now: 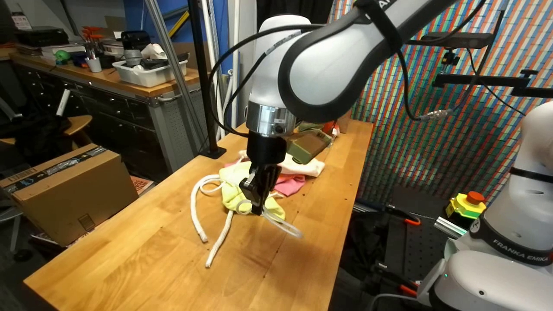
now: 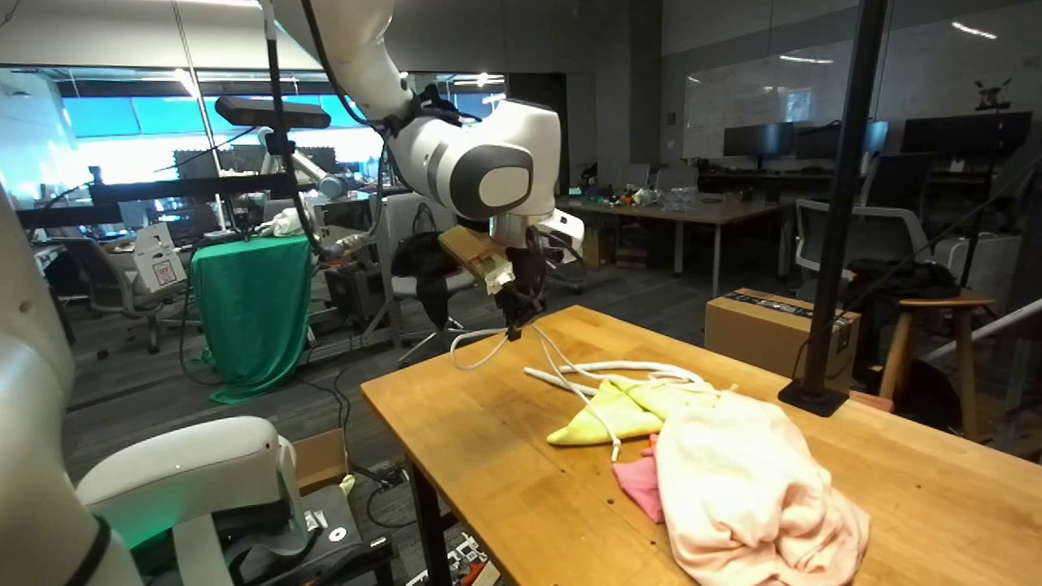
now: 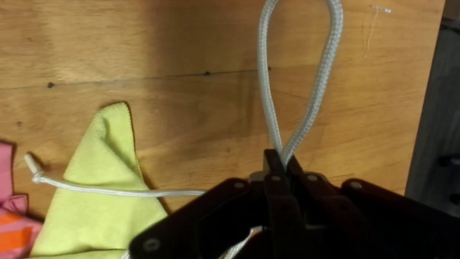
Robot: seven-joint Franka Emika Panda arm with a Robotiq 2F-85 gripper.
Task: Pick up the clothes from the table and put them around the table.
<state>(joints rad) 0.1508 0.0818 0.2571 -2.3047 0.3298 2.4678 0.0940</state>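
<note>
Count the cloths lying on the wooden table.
3 in sight: the yellow-green cloth, crossed by a white cord; the cream cloth, next to it; the pink cloth, partly hidden by the cream one. More may be hidden underneath.

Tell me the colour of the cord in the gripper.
White cord, braided; clearest in the wrist view.

Long rectangular light-wood table: dark-spotted, in an exterior view
Crumpled cream-white soft cloth: near, right
Pink-red cloth: left of it, partly hidden
Yellow-green cloth: farther, beyond the pink-red
Thick white rope: past the yellow-green
Flat black post base: right, far edge
</note>
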